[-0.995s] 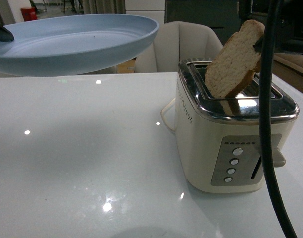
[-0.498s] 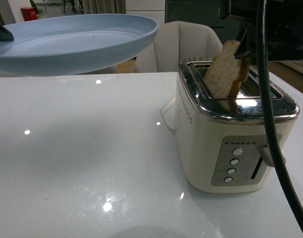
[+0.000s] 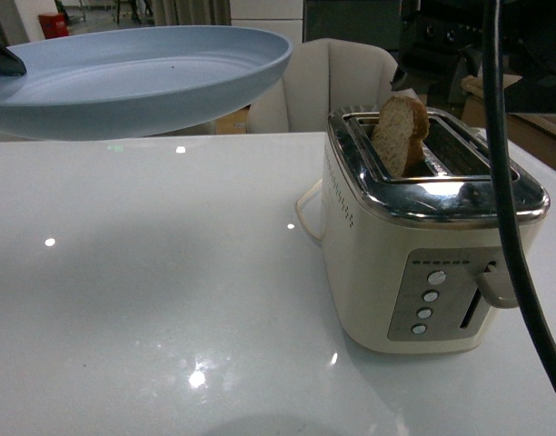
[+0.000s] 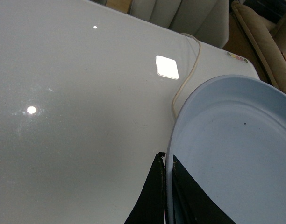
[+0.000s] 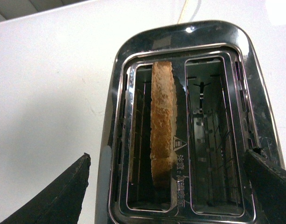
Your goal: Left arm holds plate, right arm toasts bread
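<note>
- Your left gripper is at 9 o'clock in the front view, at the far left edge. Its jaws are pinched on the rim of the plate, with one black finger under the rim and one on top.
- The plate is pale blue and round. It is held up in the air, well above the table, from 9 to 12 o'clock in the front view. It sits nearly flat, and there is a tiny dark speck in it.
- The table is white and shiny, with small spots of light on it.
- A pale chair stands behind the table at 12 o'clock.
- A white cord curls on the table and touches the left side of the toaster.
- The toaster is cream with a shiny metal top. It stands on the table at 3 to 4 o'clock. Its front has a row of round buttons and a lever.
- The bread stands in the toaster slot on the plate's side. Its round top sticks out and leans a little. Nothing is touching it.
- Your right gripper hangs over the toaster. Its jaws are spread wide and they hold nothing.
- A thick black cable hangs down in front of the toaster at 3 o'clock.
</note>
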Motion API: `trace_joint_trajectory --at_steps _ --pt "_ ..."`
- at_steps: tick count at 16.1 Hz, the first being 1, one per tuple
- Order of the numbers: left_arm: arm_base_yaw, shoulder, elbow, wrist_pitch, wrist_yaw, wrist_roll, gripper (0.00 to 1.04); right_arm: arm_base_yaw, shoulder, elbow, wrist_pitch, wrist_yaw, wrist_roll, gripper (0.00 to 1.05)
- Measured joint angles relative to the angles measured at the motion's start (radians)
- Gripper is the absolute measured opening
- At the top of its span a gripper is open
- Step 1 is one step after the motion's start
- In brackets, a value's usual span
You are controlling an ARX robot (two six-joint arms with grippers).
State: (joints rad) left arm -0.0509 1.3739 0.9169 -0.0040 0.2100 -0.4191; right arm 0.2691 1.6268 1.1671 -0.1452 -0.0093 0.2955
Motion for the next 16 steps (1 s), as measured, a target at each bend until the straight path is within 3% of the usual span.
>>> trace_joint_trajectory --at_steps 8,12,14,16 --pt "0.000 0.000 0.000 0.000 0.000 0.000 0.03 -0.069 -0.387 -0.327 0.280 0.169 -0.124 0.98" --pt "0.000 0.000 0.000 0.000 0.000 0.000 0.03 -0.120 -0.701 -0.557 0.277 0.185 -0.212 0.98" --pt "0.000 0.000 0.000 0.000 0.000 0.000 0.03 -0.203 -0.860 -0.719 0.458 0.076 -0.264 0.79" --pt "0.000 0.000 0.000 0.000 0.000 0.000 0.03 -0.277 -1.034 -0.844 0.377 0.024 -0.274 0.59"
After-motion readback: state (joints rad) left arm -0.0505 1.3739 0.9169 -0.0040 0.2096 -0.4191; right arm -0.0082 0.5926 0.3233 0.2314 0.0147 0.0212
